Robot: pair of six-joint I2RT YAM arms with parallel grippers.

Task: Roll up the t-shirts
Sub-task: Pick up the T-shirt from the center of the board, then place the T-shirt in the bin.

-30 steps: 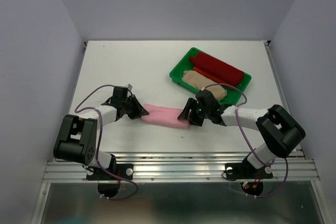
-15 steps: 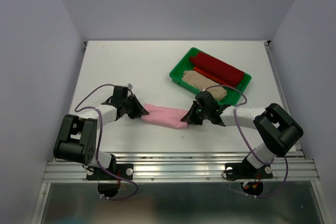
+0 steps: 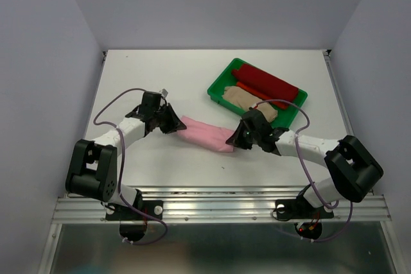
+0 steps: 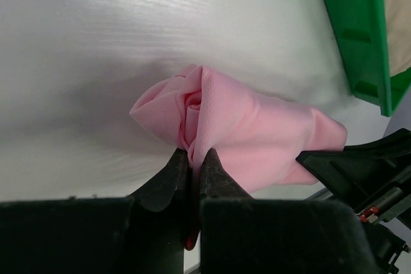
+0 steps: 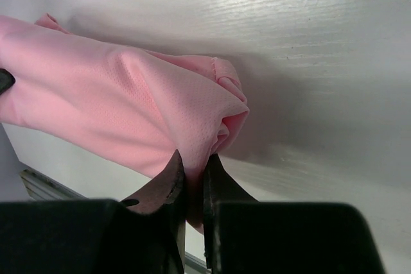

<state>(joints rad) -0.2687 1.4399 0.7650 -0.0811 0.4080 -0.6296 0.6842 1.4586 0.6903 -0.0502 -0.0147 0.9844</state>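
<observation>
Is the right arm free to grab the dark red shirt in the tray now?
Probably not yet: the right gripper is shut on the pink shirt. Nothing else blocks the dark red shirt nearby.

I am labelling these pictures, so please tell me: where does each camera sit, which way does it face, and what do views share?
Top view: above and behind the arms, looking down at the table; both arms show, the left gripper and right gripper pinching the pink shirt's ends.
Left wrist: on that arm, facing along its shut fingers at one rolled end.
Right wrist: likewise, along its fingers at the other end.
Shared: all show the pink shirt; top and left wrist show the green tray.
</observation>
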